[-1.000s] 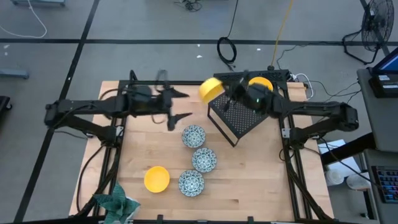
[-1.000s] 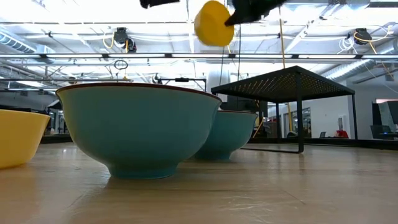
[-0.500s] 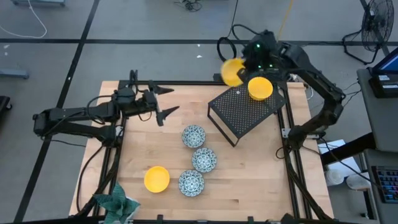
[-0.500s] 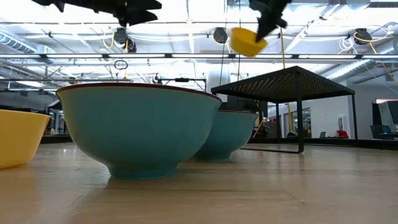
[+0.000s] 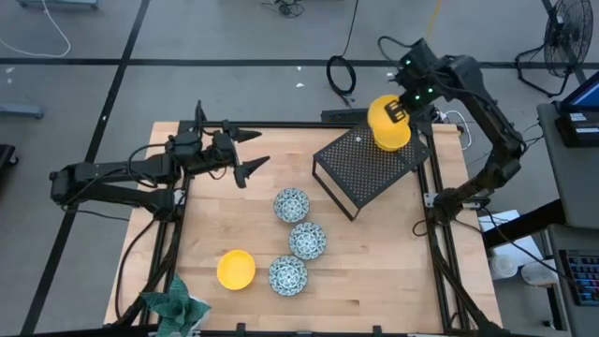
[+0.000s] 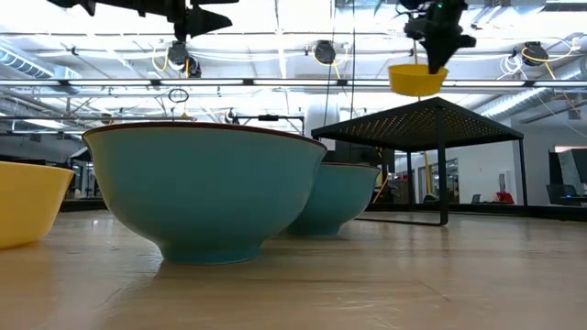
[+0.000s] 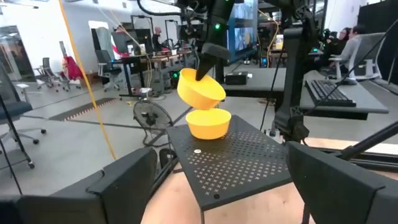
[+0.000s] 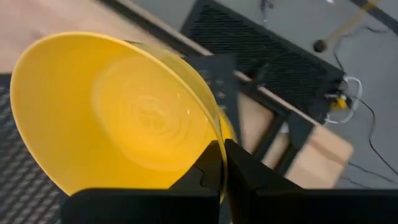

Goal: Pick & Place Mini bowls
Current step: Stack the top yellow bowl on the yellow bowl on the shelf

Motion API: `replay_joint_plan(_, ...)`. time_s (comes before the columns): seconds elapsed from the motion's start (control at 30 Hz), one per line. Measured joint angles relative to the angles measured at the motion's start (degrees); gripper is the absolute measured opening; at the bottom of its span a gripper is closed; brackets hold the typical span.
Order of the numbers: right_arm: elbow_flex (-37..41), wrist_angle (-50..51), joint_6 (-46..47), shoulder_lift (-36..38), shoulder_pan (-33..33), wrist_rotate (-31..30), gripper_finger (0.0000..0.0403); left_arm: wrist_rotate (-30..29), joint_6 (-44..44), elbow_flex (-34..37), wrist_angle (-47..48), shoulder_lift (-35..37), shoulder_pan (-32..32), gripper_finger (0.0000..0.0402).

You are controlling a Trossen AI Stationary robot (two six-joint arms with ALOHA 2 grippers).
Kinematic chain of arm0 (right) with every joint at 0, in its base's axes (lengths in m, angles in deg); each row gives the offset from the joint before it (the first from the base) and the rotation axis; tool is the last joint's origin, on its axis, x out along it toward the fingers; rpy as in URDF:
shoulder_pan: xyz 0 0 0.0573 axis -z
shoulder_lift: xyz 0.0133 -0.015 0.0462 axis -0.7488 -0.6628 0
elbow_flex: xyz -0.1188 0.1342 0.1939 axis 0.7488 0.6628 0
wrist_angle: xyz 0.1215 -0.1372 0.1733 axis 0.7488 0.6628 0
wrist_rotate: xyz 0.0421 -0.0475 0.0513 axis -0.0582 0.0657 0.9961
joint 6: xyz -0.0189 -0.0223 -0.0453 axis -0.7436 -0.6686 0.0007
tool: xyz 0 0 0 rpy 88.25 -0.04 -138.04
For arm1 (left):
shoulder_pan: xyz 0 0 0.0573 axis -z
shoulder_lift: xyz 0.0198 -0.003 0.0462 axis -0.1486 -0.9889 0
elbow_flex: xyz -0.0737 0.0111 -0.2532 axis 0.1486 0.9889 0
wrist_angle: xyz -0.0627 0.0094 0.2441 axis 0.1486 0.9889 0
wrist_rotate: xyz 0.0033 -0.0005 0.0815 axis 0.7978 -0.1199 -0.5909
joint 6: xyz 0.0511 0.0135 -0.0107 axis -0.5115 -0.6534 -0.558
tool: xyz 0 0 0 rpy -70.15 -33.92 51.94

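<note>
My right gripper (image 5: 397,109) is shut on a plain yellow mini bowl (image 5: 384,114), held in the air over the far right part of the black perforated stand (image 5: 360,173). A second yellow bowl (image 7: 209,124) sits on the stand top just below it. Three white bowls with teal pattern (image 5: 291,204) (image 5: 307,241) (image 5: 287,275) and a third yellow bowl (image 5: 236,269) stand upright on the wooden table. My left gripper (image 5: 251,152) hovers open over the table's far left part, holding nothing. My right gripper pinches the yellow bowl by its rim (image 8: 216,138), one finger inside the bowl (image 8: 200,175) and one outside. The fingers come from above, pointing down (image 6: 431,60). The bowl hangs below them, lifted clear, mouth up and slightly tilted, just above the bowl on the stand.
A green patterned cloth (image 5: 176,307) lies at the table's near left corner. The stand takes up the table's far right part. Bare wood lies between the left gripper and the patterned bowls, and along the near right side. Cables lie on the floor beyond the far edge.
My right gripper has carried the yellow bowl from over the stand's far left corner toward the right, then down over the bowl on the stand. The bowl has turned from lying on its side to mouth up. My left arm drew back toward the left edge, then stayed still.
</note>
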Motion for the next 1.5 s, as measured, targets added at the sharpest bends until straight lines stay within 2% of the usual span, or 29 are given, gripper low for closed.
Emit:
replay_joint_plan(0.13, 0.0, -2.4, -1.4, 1.7, 2.4, 0.0, 0.0000, 0.0, -0.1, 0.0, 0.0, 0.0, 0.0, 0.0353)
replay_joint_plan(0.23, 0.0, -9.0, -2.2, 4.1, 2.7, -0.3, 0.0000, 0.0, -0.2, 0.0, 0.0, 0.0, 0.0, 0.0357)
replay_joint_plan(0.4, 1.1, -10.2, 0.6, 6.8, 0.9, -6.1, 0.0000, 0.0, -0.2, 0.0, 0.0, 0.0, 0.0, 0.0362)
replay_joint_plan(0.47, 1.3, -7.7, 1.8, 7.0, 0.6, -4.4, 0.0000, 0.0, -0.1, 0.0, 0.0, 0.0, 0.0, 0.0360)
replay_joint_plan(0.6, 1.3, -3.1, 2.9, 7.6, 0.6, 2.9, 0.0000, 0.0, -0.2, 0.0, 0.1, 0.0, 0.0, 0.0354)
replay_joint_plan(0.83, 1.3, -0.7, 4.8, 7.5, 0.6, 7.6, 0.0000, -0.1, -0.2, 0.0, 0.1, 0.0, 0.0, 0.0351)
replay_joint_plan(1.13, 1.3, 1.7, 6.4, 7.5, -1.2, 9.1, 0.0000, -0.1, -0.2, 0.0, 0.1, 0.0, 0.0, 0.0351)
replay_joint_plan(1.33, 1.3, -3.6, 1.9, 7.5, -1.2, 8.9, 0.0000, -0.1, -0.2, 0.0, 0.1, 0.0, 0.0, 0.0351)
replay_joint_plan(1.5, 1.3, -15.1, -2.2, 7.5, -1.1, 8.6, 0.0000, -0.1, -0.2, 0.0, 0.1, 0.0, 0.0, 0.0351)
